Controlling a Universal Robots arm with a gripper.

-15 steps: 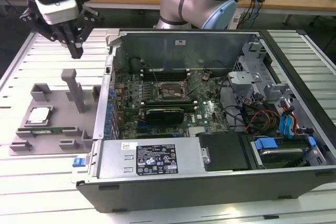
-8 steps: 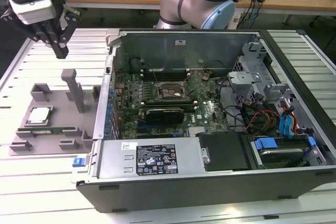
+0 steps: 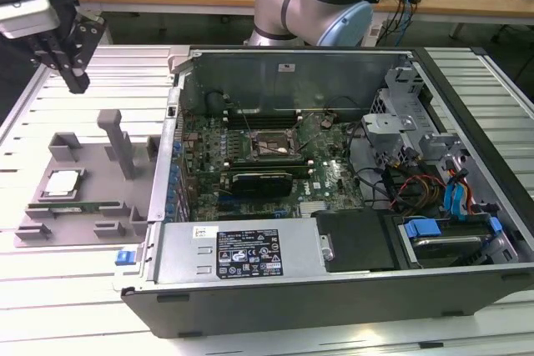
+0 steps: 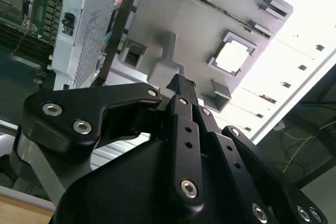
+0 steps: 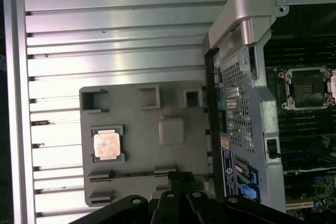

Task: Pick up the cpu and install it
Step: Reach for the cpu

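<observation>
- The ribbed metal surface [image 3: 75,289] carries an open computer case [image 3: 334,289]. A grey tray [image 3: 117,198] lies just beside the case on the exterior view's left, and cluttered benches stand behind.
- Exterior view: the cpu [image 3: 62,183] lies flat in a recess near the tray's left edge. The hand [image 3: 77,82] hangs above the tray's far end, well apart from the chip. It is clenched to a narrow point and grasps nothing. The socket [image 3: 271,146] sits on the board inside the case.
- Second wrist view: the hand [image 4: 181,82] shows its tips meeting with nothing between them. The cpu [image 4: 231,56] glares bright in its recess beyond.
- First wrist view: the cpu [image 5: 107,144] sits square in the tray [image 5: 173,103], with the hand [image 5: 181,176] off to one side of it. The socket [image 5: 307,87] shows inside the case.
- I take this as the reach for the chip. To do it well, the hand should part, centre over the chip and come down plumb. It should pinch only the thin edges and lift level, so nothing drags on the recess walls.
</observation>
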